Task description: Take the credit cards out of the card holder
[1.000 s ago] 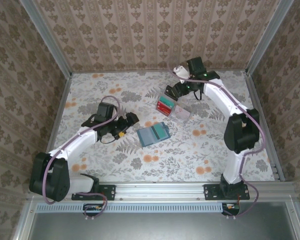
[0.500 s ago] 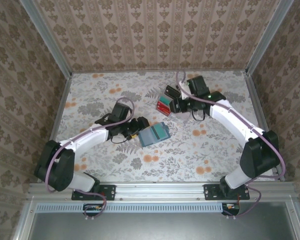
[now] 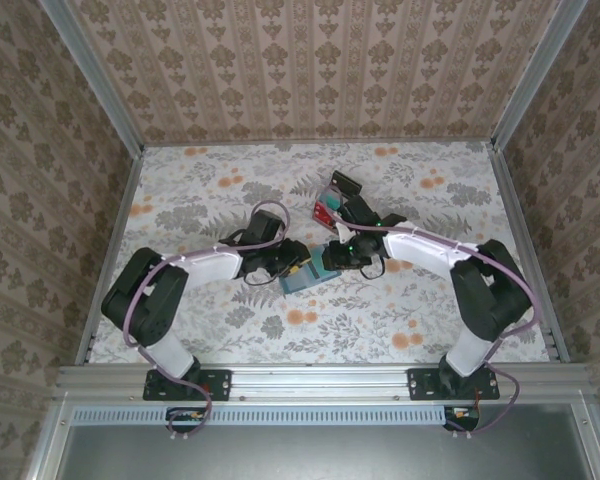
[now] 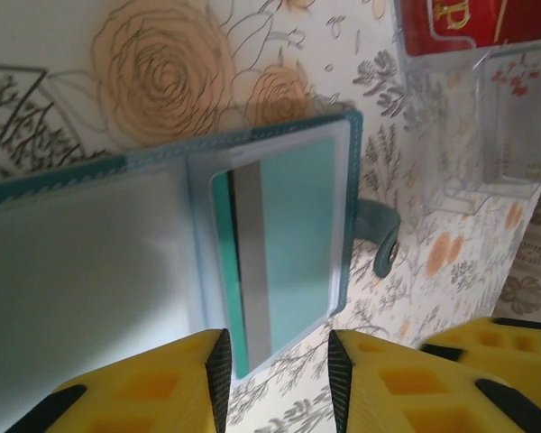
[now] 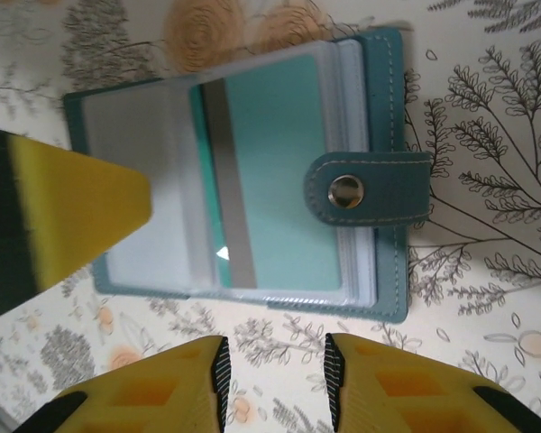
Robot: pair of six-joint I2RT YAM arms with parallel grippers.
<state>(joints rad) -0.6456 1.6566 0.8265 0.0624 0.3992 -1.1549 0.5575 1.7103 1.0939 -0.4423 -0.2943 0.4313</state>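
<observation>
Both my hands are crowded onto the card holder (image 5: pixel 383 135), which lies open on the counter (image 5: pixel 496 298) near the clear box (image 4: pixel 487 117). My left hand (image 4: pixel 275 361) has its fingers parted with nothing in them, and my right hand (image 5: pixel 272 361) is the same deal. There's a teal card (image 5: pixel 279 162) with a grey stripe in a clear sleeve. My worry is that the sleeve looks slick and floppy, so I could pinch sleeve plus card and drag the whole holder along. The hands are also really close together, so a bump looks easy. And the snap strap (image 5: pixel 370 189) lies over the card's edge, so it might snag.
</observation>
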